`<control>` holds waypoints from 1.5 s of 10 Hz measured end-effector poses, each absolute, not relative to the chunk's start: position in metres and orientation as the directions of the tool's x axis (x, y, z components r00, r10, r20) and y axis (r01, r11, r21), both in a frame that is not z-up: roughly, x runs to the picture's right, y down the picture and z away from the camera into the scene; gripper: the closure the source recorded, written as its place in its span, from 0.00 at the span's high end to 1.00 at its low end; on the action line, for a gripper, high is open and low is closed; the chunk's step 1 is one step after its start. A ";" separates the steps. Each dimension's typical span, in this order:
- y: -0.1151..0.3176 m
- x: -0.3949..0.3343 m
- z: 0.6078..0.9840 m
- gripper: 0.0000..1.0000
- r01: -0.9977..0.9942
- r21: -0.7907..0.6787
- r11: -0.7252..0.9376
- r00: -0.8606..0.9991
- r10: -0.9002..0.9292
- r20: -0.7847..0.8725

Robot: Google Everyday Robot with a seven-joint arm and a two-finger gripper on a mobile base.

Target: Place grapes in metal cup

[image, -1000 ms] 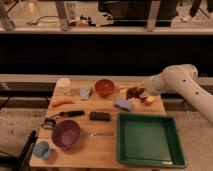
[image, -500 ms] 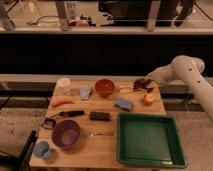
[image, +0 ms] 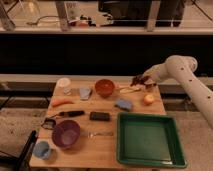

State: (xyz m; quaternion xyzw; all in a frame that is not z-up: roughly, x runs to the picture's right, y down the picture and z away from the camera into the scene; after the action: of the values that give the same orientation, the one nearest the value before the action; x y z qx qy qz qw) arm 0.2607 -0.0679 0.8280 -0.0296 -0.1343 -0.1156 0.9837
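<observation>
- Near left corner of the bench: a light blue cup; just beside it, farther in, a purple bowl.
- Near right corner: a green tray, taking up most of that side.
- Middle of the bench: a small dark flat item, and a dark-handled tool lying toward the left edge.
- Left edge, farther back: a carrot.
- Right of middle: a pale blue object; near the right edge, an orange fruit.
- Far edge, left to right: a white cup, a small grey item, a red bowl, a banana.
- Far right corner: the gripper hangs above the bench edge on the white arm, with the grapes seen as a dark cluster at its tip. Whether it is clamped on them cannot be told.
- The metal cup cannot be made out.
</observation>
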 end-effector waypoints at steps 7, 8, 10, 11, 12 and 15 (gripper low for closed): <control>-0.068 0.295 0.837 0.00 0.154 0.006 0.988 0.966 -0.152 0.208; -0.066 0.304 0.838 0.00 0.135 0.008 0.991 0.972 -0.134 0.192; -0.064 0.308 0.845 0.00 0.127 0.012 0.992 0.978 -0.128 0.165; -0.064 0.308 0.848 0.00 0.126 0.013 0.992 0.979 -0.126 0.157; -0.064 0.310 0.851 0.00 0.123 0.011 0.992 0.981 -0.123 0.151; -0.075 0.313 0.868 0.00 0.116 -0.002 0.993 0.985 -0.115 0.128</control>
State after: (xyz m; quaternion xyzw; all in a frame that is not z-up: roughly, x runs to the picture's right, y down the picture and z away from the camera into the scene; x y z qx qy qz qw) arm 0.3127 -0.0749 0.8685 -0.0048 -0.0639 -0.0580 0.9963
